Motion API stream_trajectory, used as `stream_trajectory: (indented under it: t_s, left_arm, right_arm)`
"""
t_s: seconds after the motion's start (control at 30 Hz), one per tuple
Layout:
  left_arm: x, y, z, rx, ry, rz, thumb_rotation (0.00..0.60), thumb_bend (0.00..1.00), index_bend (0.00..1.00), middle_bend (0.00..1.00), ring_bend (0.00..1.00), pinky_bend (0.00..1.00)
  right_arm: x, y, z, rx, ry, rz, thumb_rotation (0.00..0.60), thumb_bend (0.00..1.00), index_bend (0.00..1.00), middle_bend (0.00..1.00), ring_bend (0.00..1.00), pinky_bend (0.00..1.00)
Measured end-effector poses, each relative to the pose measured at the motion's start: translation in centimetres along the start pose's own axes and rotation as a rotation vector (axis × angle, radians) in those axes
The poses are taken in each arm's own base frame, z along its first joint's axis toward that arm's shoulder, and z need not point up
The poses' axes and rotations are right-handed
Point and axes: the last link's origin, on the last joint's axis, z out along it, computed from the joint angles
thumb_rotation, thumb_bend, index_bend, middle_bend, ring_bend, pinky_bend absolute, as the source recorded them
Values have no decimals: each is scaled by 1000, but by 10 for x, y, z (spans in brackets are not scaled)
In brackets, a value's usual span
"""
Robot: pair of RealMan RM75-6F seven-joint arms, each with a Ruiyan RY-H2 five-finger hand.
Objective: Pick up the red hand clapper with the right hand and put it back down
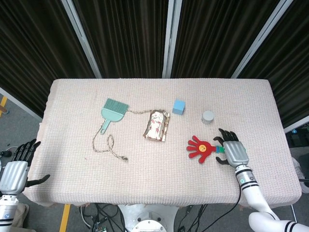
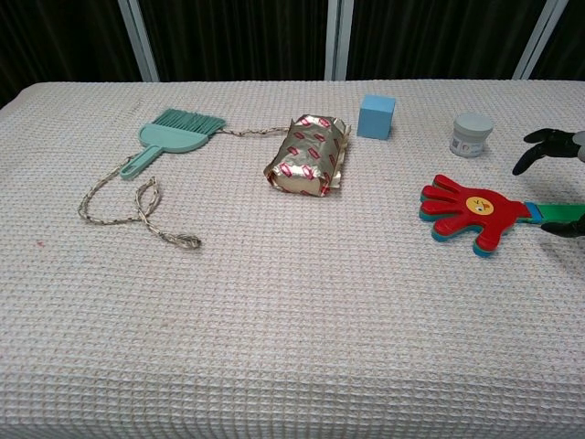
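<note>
The red hand clapper (image 1: 199,148) (image 2: 468,215) lies flat on the table's right side, its green handle (image 2: 552,213) pointing right. My right hand (image 1: 233,152) hovers over that handle, palm down, fingers spread and open; in the chest view only its dark fingertips (image 2: 546,146) show at the right edge, above and beside the handle. I cannot tell whether the hand touches the handle. My left hand (image 1: 14,172) hangs open off the table's front left corner, holding nothing.
A small grey jar (image 1: 208,116) and a blue cube (image 1: 178,107) stand behind the clapper. A foil snack packet (image 1: 156,125) lies mid-table. A teal brush (image 1: 112,111) with a looped rope (image 1: 108,145) lies on the left. The table's right edge (image 1: 284,140) is near my right hand.
</note>
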Motion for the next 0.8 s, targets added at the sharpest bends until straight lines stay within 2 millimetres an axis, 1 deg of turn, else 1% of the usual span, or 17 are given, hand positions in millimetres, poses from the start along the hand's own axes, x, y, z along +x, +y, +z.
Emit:
stream_trajectory:
  t_s: [0.13, 0.43, 0.8]
  left_arm:
    - [1, 1, 0, -4, 6, -1, 600, 0, 35, 0, 0, 59]
    - [0, -1, -1, 4, 3, -7, 600, 2, 36, 0, 0, 59]
    - [-2, -6, -4, 20, -9, -14, 600, 12, 36, 0, 0, 59]
  right_arm:
    - [-4, -3, 4, -16, 6, -29, 600, 175, 276, 0, 0, 0]
    - [-13, -6, 10, -53, 12, -27, 600, 185, 305, 0, 0, 0]
    - [-18, -13, 20, -54, 4, -26, 600, 228, 344, 0, 0, 0]
